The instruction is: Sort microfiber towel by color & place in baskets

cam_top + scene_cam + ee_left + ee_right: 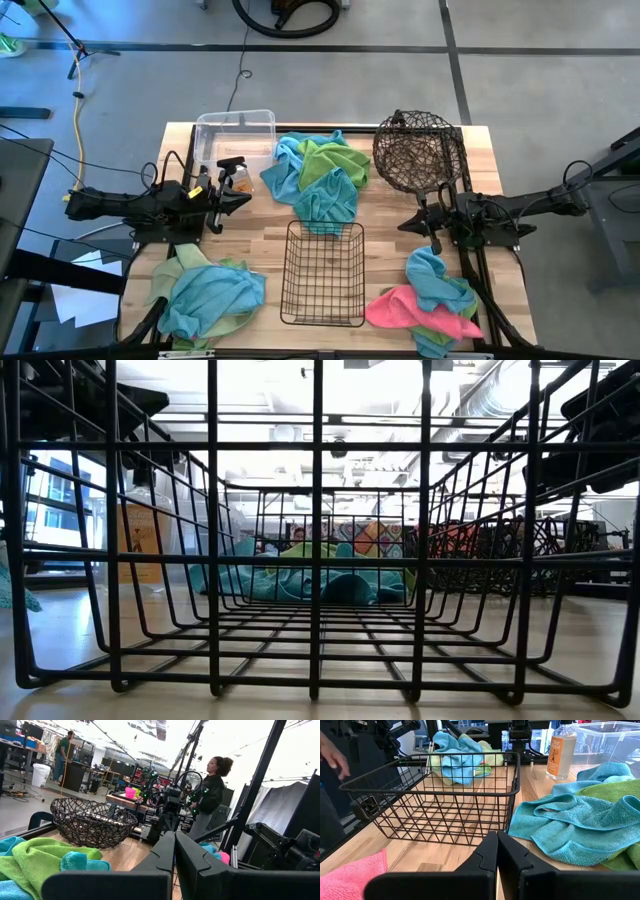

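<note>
Both grippers, left [243,199] and right [405,224], were clenched on nothing. A pile of blue and green towels lay between them, beyond the wire basket's [323,274] far rim.

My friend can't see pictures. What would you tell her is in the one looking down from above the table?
A wooden table holds three piles of blue, green and pink towels around an empty black wire basket, with a clear bin and a round woven basket at the back. The left claw and right claw wait shut at either side.
</note>
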Tool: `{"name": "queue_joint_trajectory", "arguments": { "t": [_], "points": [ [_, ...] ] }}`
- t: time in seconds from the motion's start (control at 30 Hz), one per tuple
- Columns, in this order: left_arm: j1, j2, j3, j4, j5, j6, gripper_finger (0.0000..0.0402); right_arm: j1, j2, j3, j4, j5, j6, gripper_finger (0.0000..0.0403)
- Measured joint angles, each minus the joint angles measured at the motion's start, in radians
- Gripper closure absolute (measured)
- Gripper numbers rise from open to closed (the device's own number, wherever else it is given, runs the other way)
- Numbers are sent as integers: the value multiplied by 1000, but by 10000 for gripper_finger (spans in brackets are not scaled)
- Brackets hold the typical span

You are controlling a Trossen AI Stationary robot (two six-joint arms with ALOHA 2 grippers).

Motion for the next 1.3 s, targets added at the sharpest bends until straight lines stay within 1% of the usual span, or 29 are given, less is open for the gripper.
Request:
{"name": "queue_joint_trajectory", "arguments": {
  "t": [0.93,1.03,1.3],
  "points": [
    [0,0,0,18,0,-6,401,0,0,0,0,0,0,402],
    [0,0,0,65,0,-55,401,0,0,0,0,0,0,402],
    [0,0,1,253,-17,-274,401,0,0,0,0,0,0,402]
  ]
}}
